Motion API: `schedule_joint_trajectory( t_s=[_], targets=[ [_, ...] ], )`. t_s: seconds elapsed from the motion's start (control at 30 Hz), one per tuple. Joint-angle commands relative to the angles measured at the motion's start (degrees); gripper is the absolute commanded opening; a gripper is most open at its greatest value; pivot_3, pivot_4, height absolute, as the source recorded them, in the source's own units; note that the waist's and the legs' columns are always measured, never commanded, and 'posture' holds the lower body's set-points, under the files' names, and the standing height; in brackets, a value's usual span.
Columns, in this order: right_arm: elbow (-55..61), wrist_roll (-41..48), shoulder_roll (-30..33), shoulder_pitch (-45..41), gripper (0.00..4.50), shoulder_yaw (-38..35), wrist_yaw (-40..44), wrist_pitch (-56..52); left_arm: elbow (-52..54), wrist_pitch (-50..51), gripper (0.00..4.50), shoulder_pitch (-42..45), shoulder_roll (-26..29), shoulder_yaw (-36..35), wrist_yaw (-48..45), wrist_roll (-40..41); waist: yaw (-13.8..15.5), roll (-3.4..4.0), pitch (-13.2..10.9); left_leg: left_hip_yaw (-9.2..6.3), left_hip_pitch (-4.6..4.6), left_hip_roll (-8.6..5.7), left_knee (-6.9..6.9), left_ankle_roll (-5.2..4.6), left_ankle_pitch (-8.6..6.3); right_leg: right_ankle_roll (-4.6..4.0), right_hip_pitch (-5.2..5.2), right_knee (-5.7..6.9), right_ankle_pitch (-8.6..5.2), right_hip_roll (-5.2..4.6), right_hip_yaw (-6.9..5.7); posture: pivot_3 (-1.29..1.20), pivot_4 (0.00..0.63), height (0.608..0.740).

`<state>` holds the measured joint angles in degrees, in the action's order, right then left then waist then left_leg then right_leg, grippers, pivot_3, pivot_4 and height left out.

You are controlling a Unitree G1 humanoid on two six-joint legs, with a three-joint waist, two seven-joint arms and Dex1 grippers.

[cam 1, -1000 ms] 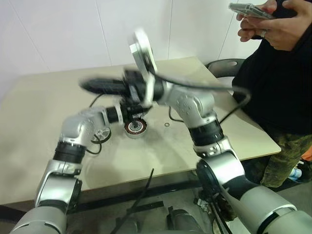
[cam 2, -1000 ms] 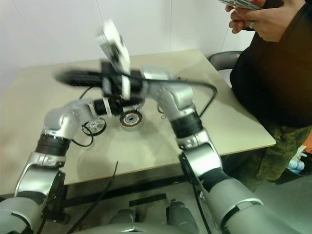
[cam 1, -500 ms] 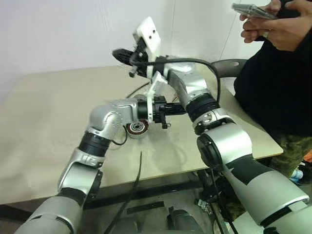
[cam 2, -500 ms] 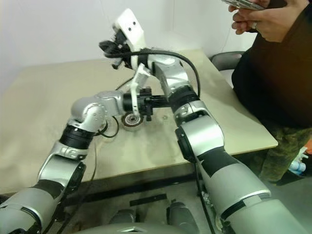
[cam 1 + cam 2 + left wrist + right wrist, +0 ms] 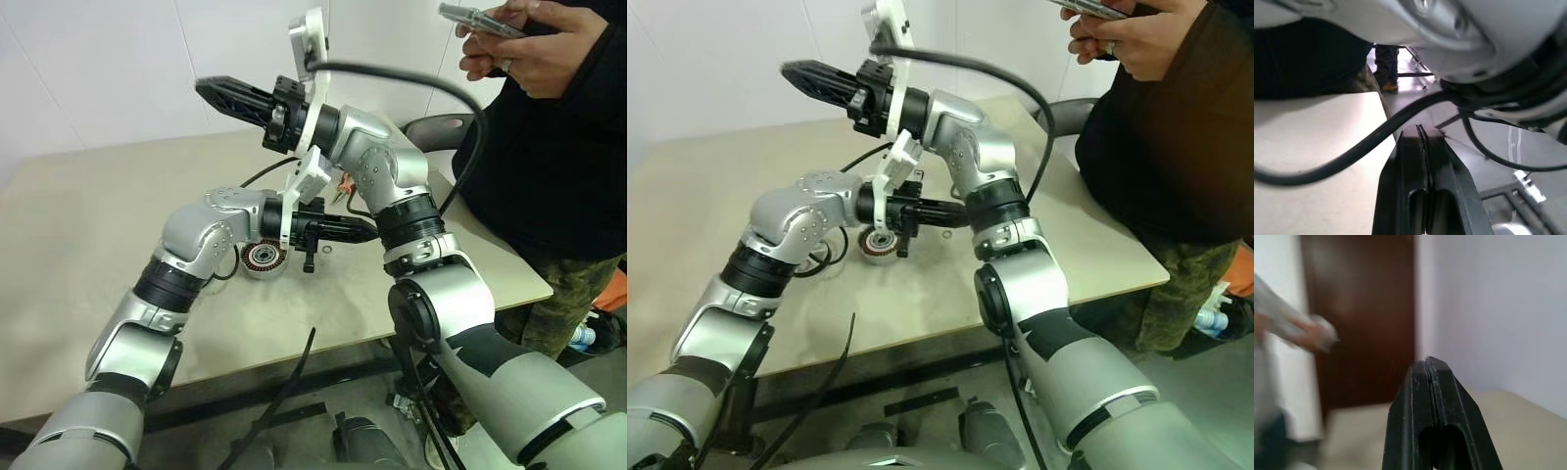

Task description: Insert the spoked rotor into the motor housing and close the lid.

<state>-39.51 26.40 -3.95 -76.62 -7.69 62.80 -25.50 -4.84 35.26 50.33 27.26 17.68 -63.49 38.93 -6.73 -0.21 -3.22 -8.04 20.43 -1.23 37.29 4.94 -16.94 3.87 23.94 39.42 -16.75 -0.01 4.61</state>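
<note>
The left gripper (image 5: 367, 231), two black fingers pressed flat together with nothing between them, hangs above the table and points level toward the robot's right, its tip tucked under the right forearm. In the left wrist view the fingers (image 5: 1422, 161) meet along one thin seam, with a black cable (image 5: 1342, 159) slung across in front of them. The right gripper (image 5: 204, 88) is likewise closed tight and empty; it is raised higher, crossing over the left arm, and points toward the robot's left and a little upward, at the white wall.

Below the crossed arms, the shallow round metal motor housing (image 5: 263, 259) with its ring of copper-coloured windings lies flat on the beige table (image 5: 78, 215), open face up, its round axis upright. The left gripper's wrist end covers its far edge. Nothing but the housing's own hub sits inside the ring.

A small thin ring (image 5: 326, 244) lies on the table just below the left gripper, near the housing. Black cables trail over the tabletop behind the left arm.

At the table's right side stands a person in dark clothing (image 5: 549, 147), both hands (image 5: 519, 49) holding a phone (image 5: 468, 17). A dark chair back (image 5: 436, 127) shows between the person and the table.
</note>
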Motion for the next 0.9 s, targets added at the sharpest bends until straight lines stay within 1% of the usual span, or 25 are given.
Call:
schedule_joint_trajectory(
  t_s=[0.03,0.1,0.13,0.2,0.23,0.37,0.57,0.7,0.8,0.9],
  targets=[
    [5.1,6.6,-5.5,-2.2,0.00,1.3,3.6,-5.2,-3.9,1.5,0.02,-2.4,3.4,-9.8,6.0,-1.5,0.0,0.00,0.0,0.00,-0.03,-0.01,0.01,0.00,0.00,0.00,-0.03,0.00,0.00,-0.01,0.00,0.00,0.000,0.740],
    [4.7,6.6,-5.2,-2.4,0.00,1.1,3.2,-4.9,0.3,2.2,0.02,-4.6,4.0,-9.9,5.3,-0.6,-0.9,0.03,0.0,0.04,-0.11,0.02,0.00,-0.01,0.00,0.00,-0.03,0.05,0.00,0.03,0.00,0.00,0.000,0.740],
    [2.6,4.6,-5.0,-1.9,0.00,2.2,3.5,-2.7,2.7,3.4,0.02,-5.4,4.4,-10.5,5.0,0.4,-0.7,0.00,0.0,0.06,-0.11,0.07,-0.04,-0.02,0.00,-0.04,0.11,0.12,0.03,0.18,0.05,0.00,0.000,0.740],
    [-4.6,-1.1,-4.8,-1.1,0.00,5.0,1.4,4.5,6.1,4.9,0.02,-6.3,5.1,-11.1,4.1,1.2,0.1,-0.01,0.0,-0.22,0.00,0.13,-0.05,-0.01,0.00,-0.06,0.12,0.12,0.04,0.23,-0.08,0.00,0.000,0.740],
    [-7.7,-2.1,-4.8,-1.1,0.00,5.2,0.7,6.3,7.0,5.2,0.02,-6.4,5.4,-11.2,4.0,0.9,0.5,-0.02,0.0,-0.25,-0.02,0.11,-0.04,-0.01,0.00,-0.06,0.09,0.12,0.04,0.20,-0.12,0.00,0.000,0.740],
    [-15.2,-1.7,-5.6,-3.0,0.00,2.3,-1.9,9.7,8.4,7.4,0.02,-5.7,6.1,-12.8,3.2,1.6,1.2,-0.04,0.0,-0.12,0.01,-0.10,0.15,-0.01,0.00,-0.05,-0.02,0.06,0.04,0.03,-0.10,0.00,0.000,0.740],
    [-16.6,-0.9,-5.9,-5.0,0.00,0.5,-0.7,10.7,7.9,8.0,0.02,-6.2,7.0,-13.6,2.6,0.2,0.9,-0.04,0.0,-0.12,-0.01,-0.03,-0.04,-0.01,0.00,-0.05,0.04,-0.01,0.05,0.06,-0.09,0.00,0.000,0.740],
    [-16.6,-1.2,-5.8,-5.3,0.00,0.2,-1.1,12.1,9.4,8.8,0.02,-7.0,7.2,-14.2,2.2,1.2,0.7,-0.04,0.0,-0.12,-0.01,0.03,-0.07,-0.01,0.00,-0.06,0.09,0.01,0.05,0.12,-0.04,0.00,0.000,0.740],
    [-17.3,-1.1,-5.5,-5.4,0.00,-0.3,-1.8,12.4,10.9,8.7,0.02,-7.9,7.9,-13.5,1.3,0.7,0.8,-0.04,0.0,-0.11,-0.01,0.02,-0.05,-0.01,0.00,-0.06,0.08,0.02,0.05,0.12,-0.04,0.00,0.000,0.740],
    [-18.9,-0.5,-5.1,-5.7,0.00,-1.7,-3.5,12.4,12.1,6.6,0.02,-9.7,9.3,-11.3,0.0,-2.4,0.7,-0.04,0.0,-0.08,-0.01,0.02,-0.04,0.00,0.00,-0.06,0.07,0.02,0.05,0.11,-0.04,0.00,0.000,0.740]
  ],
)
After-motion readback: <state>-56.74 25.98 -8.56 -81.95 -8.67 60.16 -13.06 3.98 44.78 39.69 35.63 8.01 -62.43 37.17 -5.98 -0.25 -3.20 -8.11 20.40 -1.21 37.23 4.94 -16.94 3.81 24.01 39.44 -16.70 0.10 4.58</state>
